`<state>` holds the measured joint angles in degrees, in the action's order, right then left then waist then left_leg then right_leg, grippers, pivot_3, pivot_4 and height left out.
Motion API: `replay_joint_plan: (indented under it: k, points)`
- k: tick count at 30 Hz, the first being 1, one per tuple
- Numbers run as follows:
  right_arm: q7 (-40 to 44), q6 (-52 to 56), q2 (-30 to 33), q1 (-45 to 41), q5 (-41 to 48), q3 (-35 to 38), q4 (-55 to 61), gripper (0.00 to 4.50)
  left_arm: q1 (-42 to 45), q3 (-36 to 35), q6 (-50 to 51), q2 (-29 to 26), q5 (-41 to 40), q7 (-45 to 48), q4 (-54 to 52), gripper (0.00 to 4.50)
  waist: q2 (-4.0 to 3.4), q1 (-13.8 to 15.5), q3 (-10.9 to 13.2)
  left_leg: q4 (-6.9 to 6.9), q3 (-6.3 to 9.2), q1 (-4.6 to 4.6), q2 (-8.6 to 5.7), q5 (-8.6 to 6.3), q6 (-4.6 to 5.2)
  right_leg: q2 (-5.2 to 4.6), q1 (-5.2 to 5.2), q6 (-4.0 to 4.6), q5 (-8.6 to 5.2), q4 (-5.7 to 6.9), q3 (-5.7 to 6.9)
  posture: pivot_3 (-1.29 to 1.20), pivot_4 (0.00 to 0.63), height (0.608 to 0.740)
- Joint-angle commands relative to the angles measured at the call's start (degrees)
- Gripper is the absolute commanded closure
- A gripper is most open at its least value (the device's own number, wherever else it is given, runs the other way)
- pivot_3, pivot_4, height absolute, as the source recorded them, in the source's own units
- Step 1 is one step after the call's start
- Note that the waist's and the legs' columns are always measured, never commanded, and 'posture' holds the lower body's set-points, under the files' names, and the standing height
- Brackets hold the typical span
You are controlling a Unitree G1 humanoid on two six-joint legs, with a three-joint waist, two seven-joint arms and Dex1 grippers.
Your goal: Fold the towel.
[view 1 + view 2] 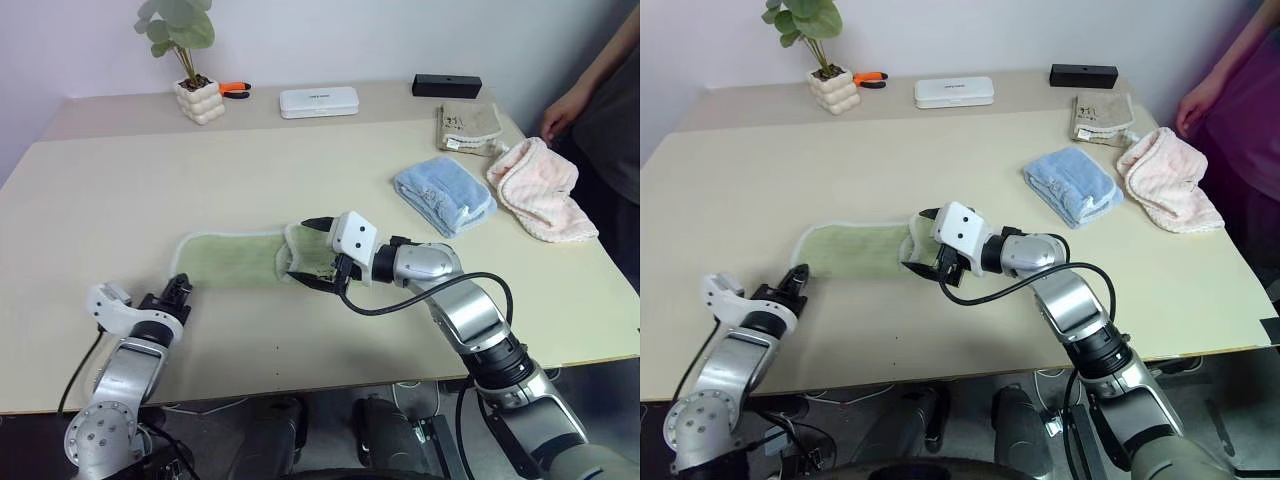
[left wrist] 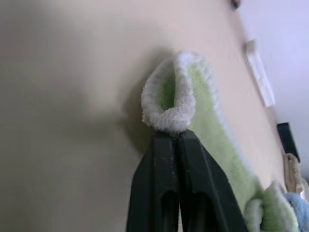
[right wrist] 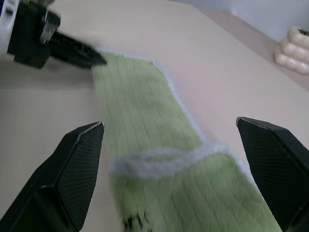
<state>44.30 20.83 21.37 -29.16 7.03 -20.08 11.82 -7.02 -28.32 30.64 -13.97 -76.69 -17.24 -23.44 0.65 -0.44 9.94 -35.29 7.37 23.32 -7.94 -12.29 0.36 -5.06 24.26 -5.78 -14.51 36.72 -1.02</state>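
Towel (image 1: 232,258), light green with white edging, lies as a long strip near the middle of the beige table (image 1: 120,190) in the left eye view. Its nearer-right end is bunched up under the right gripper (image 1: 311,254), whose black fingers stand wide apart with nothing held between them. At about 9 o'clock from that gripper, at the strip's far-left end, the left gripper (image 1: 183,288) has its fingers pressed together on the towel's corner. At 2 o'clock from the green cloth sit a folded light blue towel (image 1: 443,196) and a pink fluffy towel (image 1: 540,188), with a beige cloth (image 1: 468,126) beyond them. A potted plant (image 1: 190,60), a white case (image 1: 318,101) and a black box (image 1: 446,86) line the far edge, and a person's hand (image 1: 562,112) rests at the far right corner.

From the left wrist, the two black fingers (image 2: 161,183) are pinched on a curled loop of the towel's white hem.

From the right wrist, both mesh-faced fingers (image 3: 77,169) sit spread either side of the cloth, above a folded-over layer with small black marks near its edge, and the other gripper meets the strip's far corner.
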Motion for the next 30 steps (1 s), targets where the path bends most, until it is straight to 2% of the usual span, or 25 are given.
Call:
replay_joint_plan:
  k: [1, 6, 8, 10, 12, 15, 20, 26, 29, 30]
  points:
    - [-0.42, 0.71, 0.57, 0.2, 0.48, 1.89, 3.42, 0.0, -0.41, -6.99, -2.85, -6.94, 2.82, 5.76, -2.42, 4.46, 0.0, -0.19, 0.0, 0.03, 0.0, 0.0, 0.01, 0.01, -0.01, 0.01, 0.03, 0.07, -0.04, 0.0, -0.01, 0.0, 0.15, 0.738]
    - [-0.42, 1.15, 1.13, -0.15, 0.55, 2.85, 2.2, 0.0, -1.51, -7.41, -1.31, -17.64, 7.9, 16.21, -4.2, 4.46, 0.01, 0.1, 0.01, 0.06, -0.01, 0.0, 0.01, 0.0, -0.02, 0.01, 0.03, 0.16, -0.08, -0.07, -0.01, 0.0, 0.15, 0.738]
    - [-0.72, 1.14, 1.14, -0.71, 0.36, 3.38, 0.65, 0.0, -1.29, -2.62, -0.51, -22.38, 12.8, 22.54, -7.47, 4.46, 0.04, 0.39, 0.0, 0.05, 0.0, 0.0, 0.01, -0.03, -0.07, 0.02, 0.07, 0.18, -0.09, -0.1, 0.0, 0.0, 0.15, 0.738]
    - [-0.99, 1.0, 1.19, -1.07, 0.04, 3.65, -0.45, 0.0, -0.47, 1.0, -0.04, -24.28, 14.75, 26.11, -9.64, 4.46, 0.0, 0.69, 0.01, 0.06, -0.02, 0.0, 0.01, -0.06, -0.11, 0.01, 0.05, 0.24, -0.05, -0.18, -0.01, 0.0, 0.15, 0.738]
    - [-1.37, 0.73, 1.19, -1.23, -0.43, 3.86, -1.68, 0.0, 1.52, 10.28, 1.12, -27.96, 19.71, 33.45, -12.49, 4.46, 0.01, 0.89, 0.01, 0.09, -0.04, 0.0, 0.0, -0.08, -0.12, 0.02, 0.04, 0.26, -0.02, -0.27, -0.03, 0.0, 0.15, 0.738]
    - [-1.66, 0.54, 1.11, -1.21, -0.65, 3.98, -2.24, 0.0, 2.41, 19.04, 0.58, -31.44, 27.34, 41.22, -12.46, 4.46, -0.03, 0.95, 0.03, 0.15, -0.08, 0.02, 0.01, -0.07, -0.11, 0.02, -0.03, 0.26, -0.01, -0.28, -0.07, 0.0, 0.15, 0.738]
    - [-2.45, 0.97, 1.07, -0.73, -0.91, 4.38, -1.75, 0.0, 5.19, 24.74, -0.46, -30.38, 34.17, 46.64, -7.53, 4.46, -0.05, 0.47, 0.04, 0.29, -0.16, 0.04, 0.26, -0.03, -0.07, 0.19, 0.13, 0.22, 0.06, -0.26, -0.13, 0.0, 0.15, 0.738]
    - [-3.22, 1.29, 1.6, 0.02, -1.34, 4.73, -1.07, 0.0, 7.26, 25.34, 0.14, -27.39, 36.8, 49.59, -4.71, 4.46, -0.05, 0.83, 0.05, 0.24, -0.17, 0.05, 0.42, -0.05, -0.13, 0.34, 0.12, 0.26, 0.13, -0.31, -0.13, 0.0, 0.15, 0.738]
    - [-3.25, 1.66, 1.88, 0.23, -0.86, 5.23, -0.7, 0.0, 5.59, 21.61, 2.35, -26.84, 33.39, 50.96, -5.03, 3.62, -0.05, 0.78, 0.05, 0.24, -0.17, 0.05, 0.42, -0.05, -0.12, 0.34, 0.12, 0.23, 0.15, -0.33, -0.13, 0.0, 0.15, 0.738]
    - [-3.1, 1.79, 1.96, 0.25, -0.59, 5.4, -0.61, 0.0, 5.14, 20.64, 2.97, -26.86, 32.74, 51.03, -5.31, 3.16, -0.05, 0.71, 0.05, 0.23, -0.17, 0.06, 0.42, -0.05, -0.12, 0.35, 0.12, 0.23, 0.15, -0.33, -0.13, 0.0, 0.15, 0.738]
